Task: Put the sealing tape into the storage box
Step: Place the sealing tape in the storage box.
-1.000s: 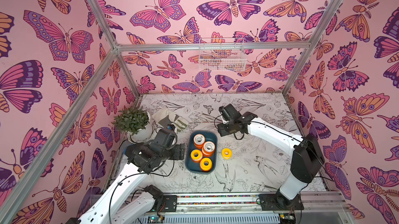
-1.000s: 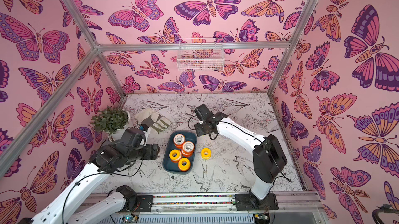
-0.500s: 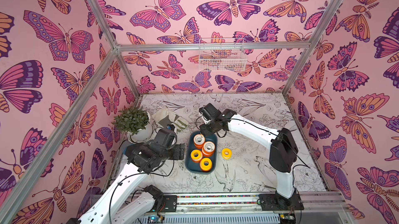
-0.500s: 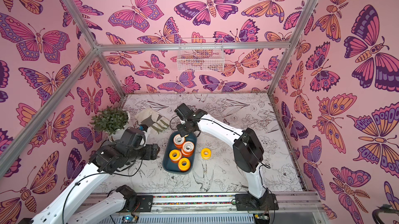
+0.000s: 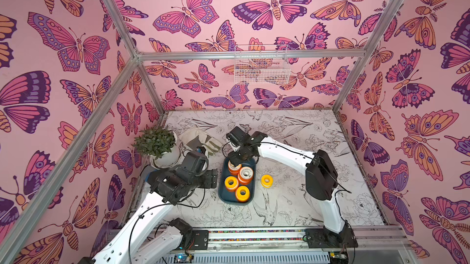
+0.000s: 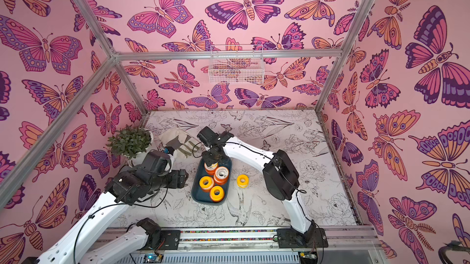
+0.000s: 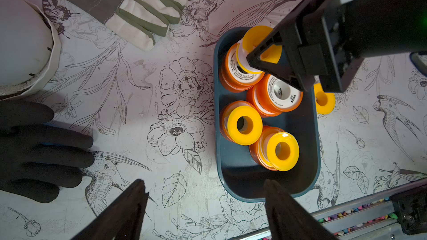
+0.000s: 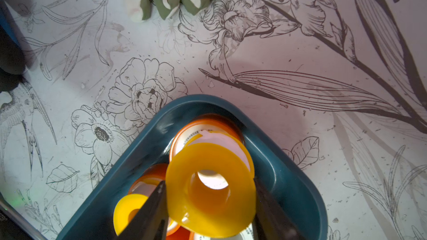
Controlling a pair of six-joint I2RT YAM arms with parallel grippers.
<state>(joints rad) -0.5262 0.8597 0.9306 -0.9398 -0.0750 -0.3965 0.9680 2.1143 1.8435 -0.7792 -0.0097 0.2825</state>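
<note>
Storage box (image 5: pixel 225 197) holds sealing tape (image 5: pixel 246 175); 1 yellow spool (image 5: pixel 266 180) beside.

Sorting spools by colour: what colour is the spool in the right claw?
Yellow spool, white tape between its flanges; right wrist view shows it best.

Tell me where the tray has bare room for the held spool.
The tray's rail end, past the yellow-faced spools, is bare. The far end, where the right claw holds a yellow spool, is crowded: two orange spools. Mat around the loose spool is open.

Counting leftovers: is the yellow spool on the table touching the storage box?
Apart. Both top views show bare table between the yellow spool and storage box.
</note>
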